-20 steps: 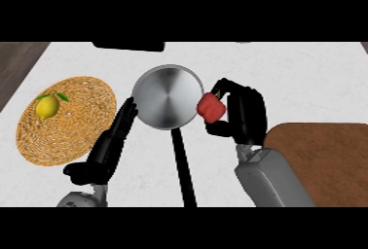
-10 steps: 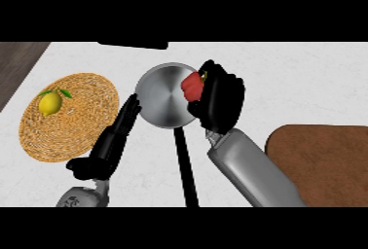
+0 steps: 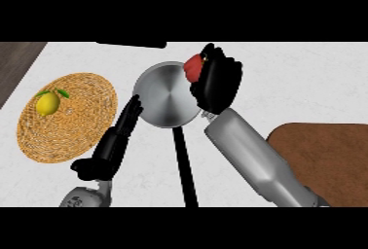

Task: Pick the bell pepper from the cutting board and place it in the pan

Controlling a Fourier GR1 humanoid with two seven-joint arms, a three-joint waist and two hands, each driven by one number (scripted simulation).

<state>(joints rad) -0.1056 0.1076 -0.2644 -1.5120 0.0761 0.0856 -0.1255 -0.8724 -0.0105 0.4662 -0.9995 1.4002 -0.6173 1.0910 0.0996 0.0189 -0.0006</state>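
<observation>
the right hand [image 3: 215, 90] is curled round the bell pepper [image 3: 193, 67], over the pan [image 3: 164, 99] at its 1 o'clock rim. the left hand [image 3: 115, 141] lies released, fingers straight, at its 8 o'clock.

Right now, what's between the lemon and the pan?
Head view: woven mat, a bare counter strip, then fingers of the left hand beside the pan rim.
</observation>
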